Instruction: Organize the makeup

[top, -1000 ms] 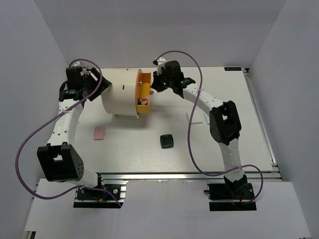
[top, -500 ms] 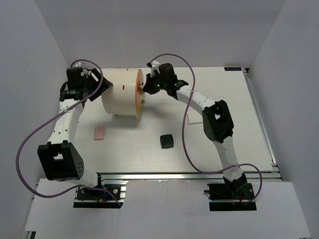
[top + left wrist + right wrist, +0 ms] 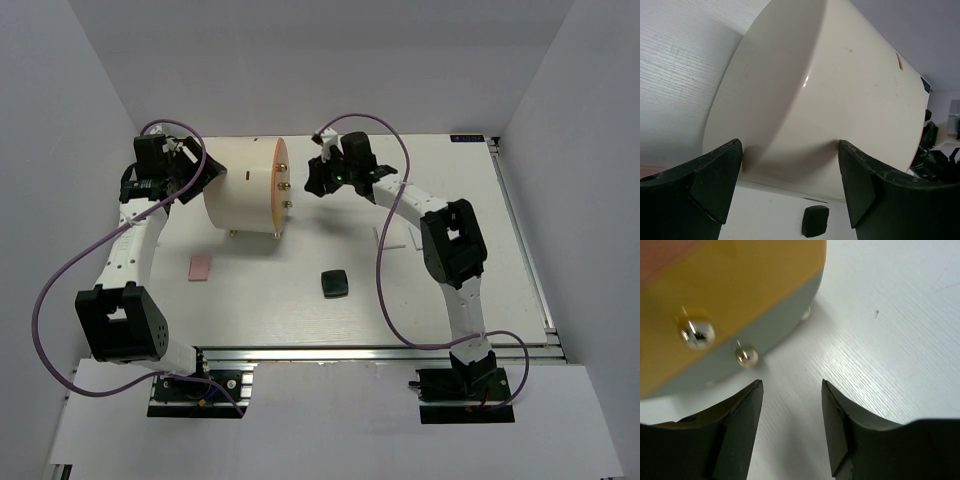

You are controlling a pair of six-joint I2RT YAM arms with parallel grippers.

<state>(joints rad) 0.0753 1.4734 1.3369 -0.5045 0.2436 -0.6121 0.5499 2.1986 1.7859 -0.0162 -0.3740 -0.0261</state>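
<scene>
Since a second earlier, the drum's (image 3: 245, 185) orange drawer (image 3: 281, 186) had shut flush, and the right claw (image 3: 791, 405) had backed off rightward, jaws parted and empty. The left claw (image 3: 790, 170) stayed spread at the drum's left end. The compact (image 3: 334, 283) and pad (image 3: 200, 267) lay out on the table (image 3: 450, 290), nearer than the drum. Reopening might fail: the small knobs could slip.

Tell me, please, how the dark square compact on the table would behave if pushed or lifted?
The dark square compact lies flat on the table, so a push would probably slide it rather than roll or tip it. It looks rigid and should keep its shape when gripped. Its low profile may make pinching awkward.
</scene>
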